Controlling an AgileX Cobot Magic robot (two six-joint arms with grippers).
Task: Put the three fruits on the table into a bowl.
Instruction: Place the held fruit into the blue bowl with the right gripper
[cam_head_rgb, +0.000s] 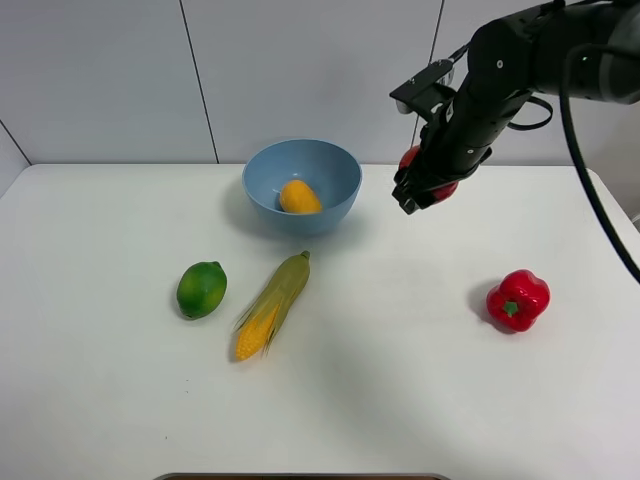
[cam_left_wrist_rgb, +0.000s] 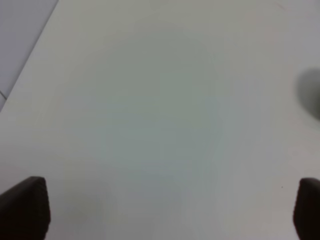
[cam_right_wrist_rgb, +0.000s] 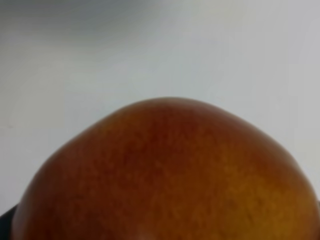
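Observation:
The light-blue bowl (cam_head_rgb: 330, 172) stands at the back middle of the white table (cam_head_rgb: 400, 380), with the yellow-orange mango (cam_head_rgb: 299, 196) lying inside it. My right gripper (cam_head_rgb: 425, 180) hangs in the air just right of the bowl, shut on the red apple (cam_head_rgb: 443, 189), which fills the right wrist view (cam_right_wrist_rgb: 165, 175). The dark-green lime (cam_head_rgb: 201, 289) rests on the table front left of the bowl. In the left wrist view my left gripper (cam_left_wrist_rgb: 160, 210) stands open over bare table, its fingertips (cam_left_wrist_rgb: 25, 207) far apart; the exterior high view does not show it.
A corn cob (cam_head_rgb: 272, 304) in a green husk lies right of the lime, pointing toward the bowl. A red bell pepper (cam_head_rgb: 518, 299) sits on the right side of the table. A grey panelled wall (cam_head_rgb: 200, 70) stands behind the table.

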